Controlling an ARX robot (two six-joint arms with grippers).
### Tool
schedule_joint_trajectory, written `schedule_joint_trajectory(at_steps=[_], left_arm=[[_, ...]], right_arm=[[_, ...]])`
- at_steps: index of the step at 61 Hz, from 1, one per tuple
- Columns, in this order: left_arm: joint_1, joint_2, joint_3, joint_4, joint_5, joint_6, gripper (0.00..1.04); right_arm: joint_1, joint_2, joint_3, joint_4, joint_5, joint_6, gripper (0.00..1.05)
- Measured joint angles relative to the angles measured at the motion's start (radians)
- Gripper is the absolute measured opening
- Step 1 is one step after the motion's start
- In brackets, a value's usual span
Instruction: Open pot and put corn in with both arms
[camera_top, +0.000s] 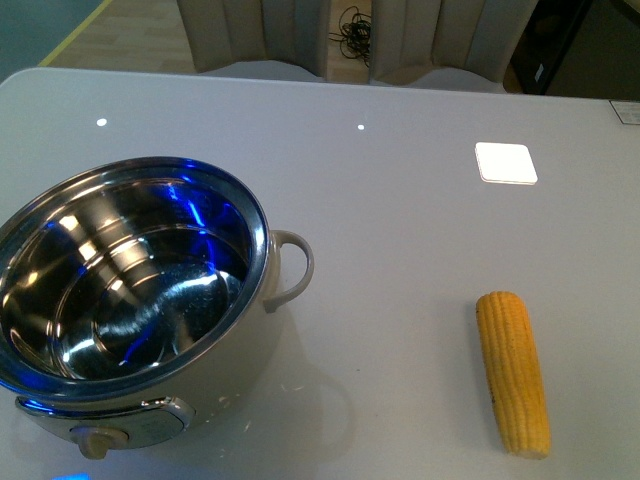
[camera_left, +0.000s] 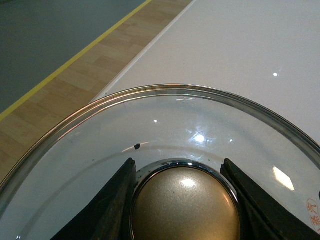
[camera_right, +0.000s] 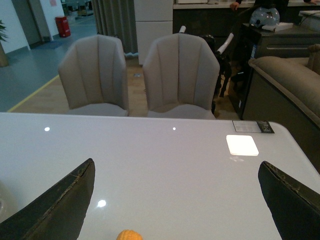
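Corn (camera_top: 513, 372) outside pot (camera_top: 130, 295), left claw (camera_left: 179, 167) gripping lid (camera_left: 165, 125)

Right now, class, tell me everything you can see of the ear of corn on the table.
The corn is one husked yellow ear, long, slightly tapered, with fine rows of kernels. It lies flat on the white table, pointing roughly away from the camera, well right of the pot and apart from it. Only the table touches it. The right wrist view shows just one end, the open right gripper clear of it.

Pot (camera_top: 130, 290) steel inside (blue glints), cream body; corn (camera_top: 512, 370) yellow, kernel rows; lid knob (camera_left: 185, 205) gold.
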Motion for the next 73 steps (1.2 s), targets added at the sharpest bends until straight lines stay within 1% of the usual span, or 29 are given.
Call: schedule_joint_trajectory(at_steps=[28,73], left_arm=[[-0.002,0.103,0.05,0.018,0.006,-0.013,0.44],[0.002,0.122,0.053,0.039,0.006,-0.012,0.44]], right_arm=[[0.0,0.0,0.0,0.0,0.0,0.0,0.96],[0.0,0.0,0.0,0.0,0.0,0.0,0.96]])
